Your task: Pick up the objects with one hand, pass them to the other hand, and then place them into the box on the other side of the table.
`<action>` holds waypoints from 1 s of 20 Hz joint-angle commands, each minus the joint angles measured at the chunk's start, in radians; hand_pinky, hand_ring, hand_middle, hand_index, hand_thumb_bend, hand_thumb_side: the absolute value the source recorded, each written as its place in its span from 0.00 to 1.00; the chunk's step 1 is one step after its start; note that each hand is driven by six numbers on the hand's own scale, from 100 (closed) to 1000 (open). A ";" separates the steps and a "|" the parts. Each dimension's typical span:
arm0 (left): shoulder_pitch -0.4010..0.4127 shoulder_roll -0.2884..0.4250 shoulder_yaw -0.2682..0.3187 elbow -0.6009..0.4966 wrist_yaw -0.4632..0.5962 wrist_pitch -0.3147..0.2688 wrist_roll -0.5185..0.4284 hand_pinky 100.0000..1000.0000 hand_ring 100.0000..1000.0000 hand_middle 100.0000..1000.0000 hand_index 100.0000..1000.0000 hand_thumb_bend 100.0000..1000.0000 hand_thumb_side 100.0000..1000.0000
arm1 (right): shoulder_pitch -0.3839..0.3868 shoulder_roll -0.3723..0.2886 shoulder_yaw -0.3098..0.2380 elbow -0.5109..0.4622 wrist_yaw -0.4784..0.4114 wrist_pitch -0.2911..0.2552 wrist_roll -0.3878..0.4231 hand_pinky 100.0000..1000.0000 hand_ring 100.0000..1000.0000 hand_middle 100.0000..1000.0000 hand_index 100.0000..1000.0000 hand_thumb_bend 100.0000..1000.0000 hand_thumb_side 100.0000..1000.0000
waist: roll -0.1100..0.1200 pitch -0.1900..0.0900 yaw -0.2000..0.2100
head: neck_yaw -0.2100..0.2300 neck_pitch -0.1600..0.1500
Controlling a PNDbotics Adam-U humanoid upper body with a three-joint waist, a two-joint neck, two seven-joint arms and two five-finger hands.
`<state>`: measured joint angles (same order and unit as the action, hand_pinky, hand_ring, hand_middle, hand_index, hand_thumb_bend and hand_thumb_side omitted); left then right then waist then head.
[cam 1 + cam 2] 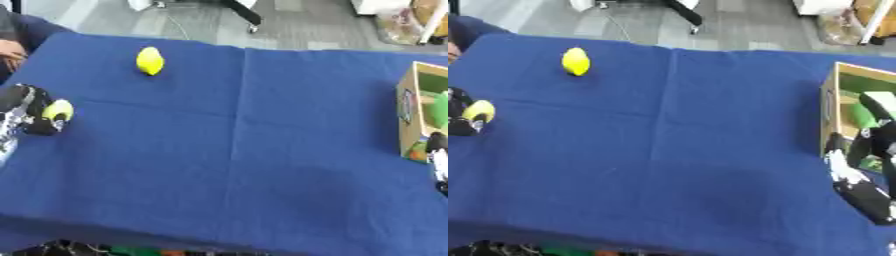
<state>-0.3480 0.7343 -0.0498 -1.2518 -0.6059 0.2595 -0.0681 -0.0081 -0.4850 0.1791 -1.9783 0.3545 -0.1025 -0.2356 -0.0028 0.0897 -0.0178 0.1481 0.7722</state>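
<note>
A yellow lemon (150, 61) lies on the blue tablecloth (236, 150) at the far left. At the left edge, my left hand (24, 111) is curled round a small yellow-green round fruit (58, 109), held just above the cloth. An open cardboard box (833, 107) stands at the right edge with a green thing (859, 119) inside. My right hand (857, 150) is at the box's near side, its fingers spread and reaching up over the box wall beside the green thing. Whether they touch it is blurred.
The cloth's front edge runs along the bottom of the view. Beyond the table's far edge there is grey floor with a chair base (241, 12). A person's sleeve (17, 35) shows at the far left corner.
</note>
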 commanded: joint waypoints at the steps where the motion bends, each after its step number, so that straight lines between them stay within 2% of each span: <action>1: 0.000 0.067 0.030 -0.125 0.044 -0.004 0.029 0.60 0.36 0.30 0.45 0.01 0.00 | -0.006 -0.015 -0.008 -0.022 -0.008 0.003 -0.002 0.25 0.20 0.18 0.98 0.00 0.57 | 0.004 -0.007 0.002 | -0.004 -0.002; 4: 0.018 0.084 0.050 -0.251 0.104 -0.005 0.048 0.60 0.35 0.29 0.44 0.00 0.00 | -0.009 -0.017 -0.009 -0.022 -0.009 0.001 -0.004 0.25 0.21 0.19 0.98 0.00 0.56 | 0.004 -0.009 0.004 | -0.008 -0.002; 8: 0.032 0.083 0.058 -0.419 0.238 -0.017 0.075 0.59 0.34 0.28 0.43 0.00 0.00 | -0.031 -0.024 -0.005 -0.022 -0.009 -0.013 0.000 0.26 0.21 0.19 0.98 0.00 0.53 | 0.003 -0.011 0.006 | -0.014 -0.002; 9: 0.033 0.078 0.053 -0.458 0.277 -0.024 0.077 0.59 0.34 0.28 0.43 0.00 0.00 | -0.041 -0.027 -0.002 -0.022 -0.009 -0.019 0.002 0.26 0.21 0.19 0.97 0.00 0.57 | 0.003 -0.012 0.006 | -0.015 -0.002; 10: 0.032 0.071 0.047 -0.497 0.318 -0.032 0.078 0.59 0.34 0.28 0.42 0.00 0.00 | -0.054 -0.030 0.002 -0.022 -0.009 -0.028 0.005 0.26 0.21 0.19 0.97 0.00 0.49 | 0.002 -0.013 0.006 | -0.016 -0.002; 15: 0.011 0.018 0.008 -0.650 0.466 -0.068 0.058 0.59 0.34 0.28 0.42 0.00 0.05 | -0.139 -0.050 0.033 -0.022 -0.002 -0.087 0.034 0.26 0.21 0.19 0.95 0.00 0.38 | -0.002 -0.017 0.005 | -0.027 -0.002; 20: -0.025 -0.050 -0.052 -0.735 0.565 -0.079 0.000 0.60 0.34 0.28 0.42 0.00 0.10 | -0.246 -0.063 0.091 -0.022 -0.006 -0.163 0.088 0.27 0.22 0.19 0.95 0.00 0.30 | -0.006 -0.020 0.004 | -0.038 -0.002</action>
<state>-0.3543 0.6791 -0.0968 -1.9528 -0.0655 0.1842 -0.0546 -0.2402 -0.5192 0.2630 -1.9784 0.3515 -0.2467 -0.1588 -0.0031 0.0884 -0.0129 0.1136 0.7723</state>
